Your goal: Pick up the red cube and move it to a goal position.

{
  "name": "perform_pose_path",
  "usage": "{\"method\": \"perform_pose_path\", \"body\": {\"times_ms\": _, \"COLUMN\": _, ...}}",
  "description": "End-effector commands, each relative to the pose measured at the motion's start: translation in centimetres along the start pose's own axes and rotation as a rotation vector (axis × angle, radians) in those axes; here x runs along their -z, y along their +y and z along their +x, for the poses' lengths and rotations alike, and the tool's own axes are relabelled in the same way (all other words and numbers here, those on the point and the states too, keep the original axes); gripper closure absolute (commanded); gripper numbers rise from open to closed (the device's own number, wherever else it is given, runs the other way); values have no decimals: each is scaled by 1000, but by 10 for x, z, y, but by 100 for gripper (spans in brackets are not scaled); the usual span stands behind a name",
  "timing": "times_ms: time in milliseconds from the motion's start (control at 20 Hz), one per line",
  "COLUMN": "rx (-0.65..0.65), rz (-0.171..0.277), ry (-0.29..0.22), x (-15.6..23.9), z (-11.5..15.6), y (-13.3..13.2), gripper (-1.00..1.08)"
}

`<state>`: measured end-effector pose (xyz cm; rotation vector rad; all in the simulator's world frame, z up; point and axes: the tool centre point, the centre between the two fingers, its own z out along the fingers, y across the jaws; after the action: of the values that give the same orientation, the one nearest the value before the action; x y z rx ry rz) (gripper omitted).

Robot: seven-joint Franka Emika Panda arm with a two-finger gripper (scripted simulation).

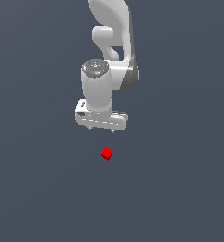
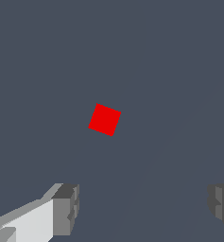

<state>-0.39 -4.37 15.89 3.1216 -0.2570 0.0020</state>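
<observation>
- A white robot arm [image 1: 111, 42] is reaching down from the top of the exterior view against a plain dark grey-blue surface [image 1: 38, 189].
- The gripper [image 1: 102, 129] is pointing downward, its two short fingertips showing below the wide white hand.
- In the wrist view the gripper [image 2: 142, 208] is standing spread wide, released and grasping nothing; one grey finger pad [image 2: 66, 208] is showing on one side and the other pad [image 2: 222, 205] at the far edge, with bare surface between them.
- The red cube [image 1: 107, 153] is lying on the surface, apart from the gripper and just below it in the exterior view, a little toward that view's right of the gap between the fingertips.
- In the wrist view the red cube [image 2: 104, 119] is appearing as a small tilted square, beyond the fingers and touching neither.
</observation>
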Motion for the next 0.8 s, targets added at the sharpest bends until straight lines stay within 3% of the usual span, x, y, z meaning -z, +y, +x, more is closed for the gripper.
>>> {"method": "perform_pose_path", "body": {"times_ms": 0, "rx": -25, "rz": 0, "ry": -1, "x": -11, "z": 2, "y": -3, "gripper": -92}}
{"method": "perform_pose_path", "body": {"times_ms": 750, "rx": -274, "rz": 6, "ry": -3, "x": -111, "z": 35, "y": -26, "gripper": -92}}
